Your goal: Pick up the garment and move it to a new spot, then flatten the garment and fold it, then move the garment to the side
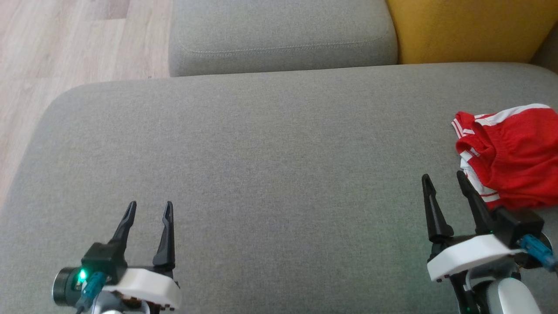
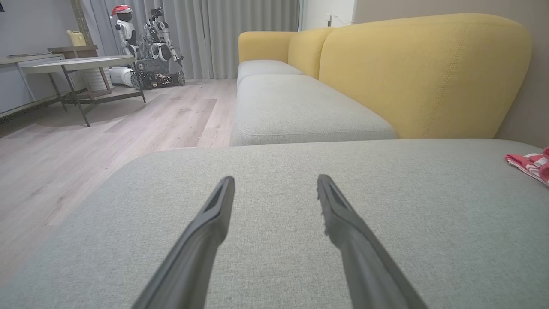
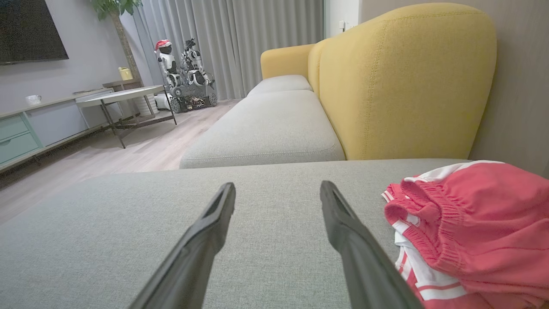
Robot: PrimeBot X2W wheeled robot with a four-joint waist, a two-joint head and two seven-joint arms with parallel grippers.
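The garment (image 1: 510, 155) is a pair of red shorts with white stripes, lying crumpled at the right edge of the grey sofa seat (image 1: 270, 152). In the right wrist view the garment (image 3: 467, 227) bunches up just right of the fingers; in the left wrist view a corner of the garment (image 2: 532, 165) shows far right. My right gripper (image 1: 444, 179) is open and empty, just left of the shorts, its right finger close beside them. At the lower left my left gripper (image 1: 149, 205) hovers open and empty over bare cushion, far from the garment.
A second grey seat cushion (image 1: 279, 37) lies beyond, with a yellow backrest (image 1: 471, 28) at the back right. Wood floor (image 1: 65, 52) drops off to the left. A round table (image 2: 73, 64) and a parked robot (image 2: 148, 43) stand across the room.
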